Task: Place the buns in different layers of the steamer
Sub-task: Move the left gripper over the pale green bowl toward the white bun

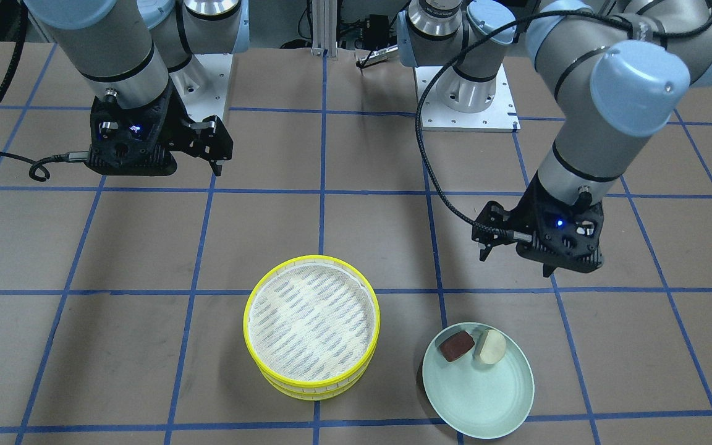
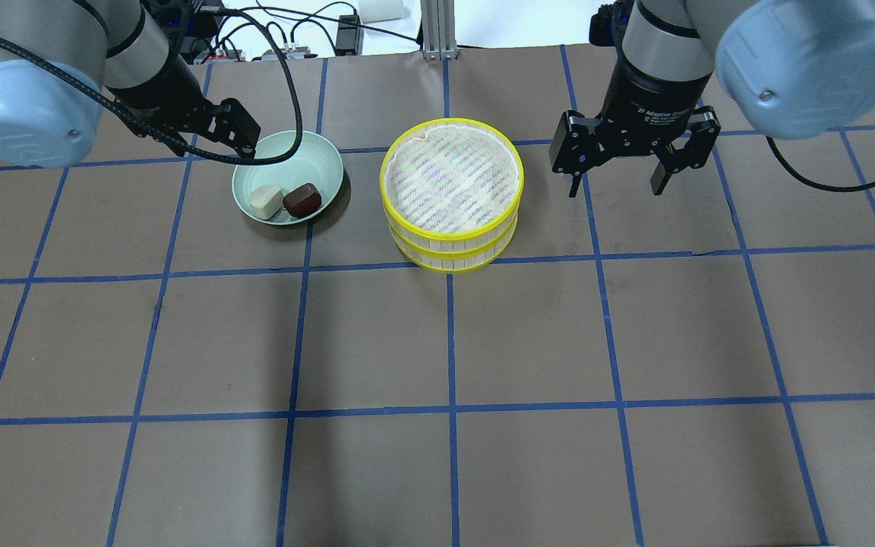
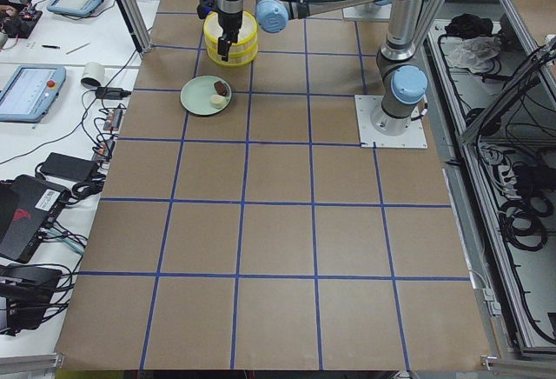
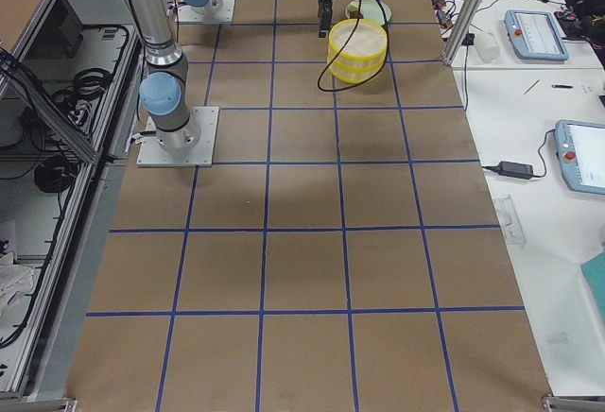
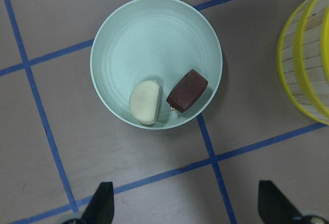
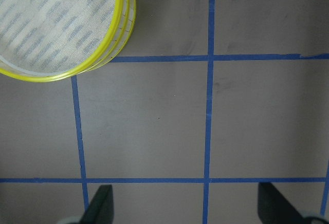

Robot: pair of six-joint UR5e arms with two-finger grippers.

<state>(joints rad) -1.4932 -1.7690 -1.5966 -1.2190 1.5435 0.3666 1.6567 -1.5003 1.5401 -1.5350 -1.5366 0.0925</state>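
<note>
Plate holding buns, left gripper wide, seemingly raised nearby, right gripper wide, downward beside steamer

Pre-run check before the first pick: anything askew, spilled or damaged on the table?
Nothing major. Steamer stacked upright; brown bun and white bun lie in the plate; left gripper and right gripper open, empty. One oddity: the mesh edge looks slightly kinked at the overhead view's upper-left rim.
</note>
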